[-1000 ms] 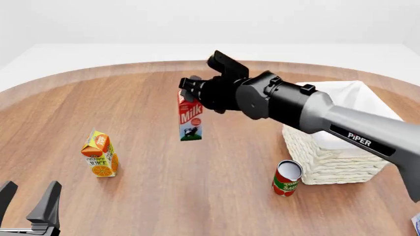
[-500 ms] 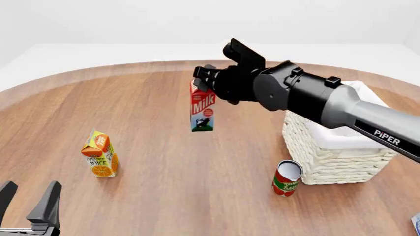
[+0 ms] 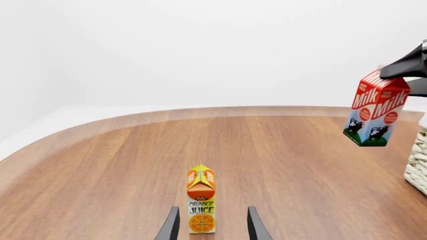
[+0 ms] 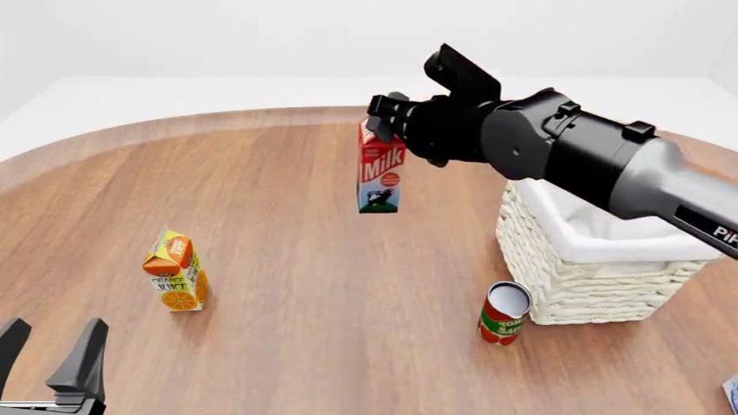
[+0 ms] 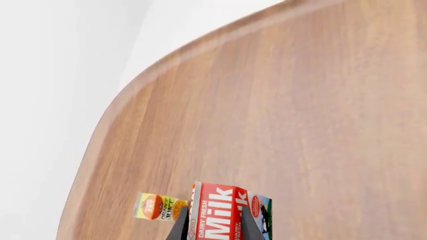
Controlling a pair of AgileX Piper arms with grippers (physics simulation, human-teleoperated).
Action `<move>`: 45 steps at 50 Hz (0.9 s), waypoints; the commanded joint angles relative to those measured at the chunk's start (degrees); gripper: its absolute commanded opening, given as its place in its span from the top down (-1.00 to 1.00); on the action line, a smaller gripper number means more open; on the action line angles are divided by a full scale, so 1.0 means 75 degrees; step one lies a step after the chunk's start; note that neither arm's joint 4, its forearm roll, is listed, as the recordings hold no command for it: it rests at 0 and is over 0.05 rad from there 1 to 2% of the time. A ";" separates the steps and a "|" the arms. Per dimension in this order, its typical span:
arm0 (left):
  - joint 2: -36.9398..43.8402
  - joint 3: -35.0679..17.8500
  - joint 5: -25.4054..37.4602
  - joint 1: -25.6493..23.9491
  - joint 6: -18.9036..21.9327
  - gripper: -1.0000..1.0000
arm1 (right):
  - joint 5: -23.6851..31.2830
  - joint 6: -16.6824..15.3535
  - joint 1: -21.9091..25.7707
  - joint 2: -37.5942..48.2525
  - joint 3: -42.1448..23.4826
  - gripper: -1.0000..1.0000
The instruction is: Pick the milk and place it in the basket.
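Right hand (image 4: 388, 121) gripping milk (image 4: 379, 176) aloft, left of basket (image 4: 594, 259)

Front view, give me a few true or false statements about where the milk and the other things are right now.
1. The right claw holds the milk in the air. True.
2. The milk is already inside the basket. False: it hangs to the left of the basket, outside it.
3. The orange juice carton stands upright on the table. True.
4. The left claw grips the juice carton. False: it is open and apart from the carton.
5. The tomato sauce can sits in the basket. False: it is on the table beside the basket.
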 commanded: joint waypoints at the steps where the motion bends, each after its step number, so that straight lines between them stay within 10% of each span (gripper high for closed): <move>1: 0.0000 0.0000 0.0000 -0.0001 0.0001 -1.00 | -0.0050 0.0009 -0.0186 -0.0336 -0.0023 1.00; 45: -0.0001 0.0000 0.0000 -0.0002 0.0002 -1.00 | 0.0074 -0.0152 -0.1213 -0.1339 0.0636 1.00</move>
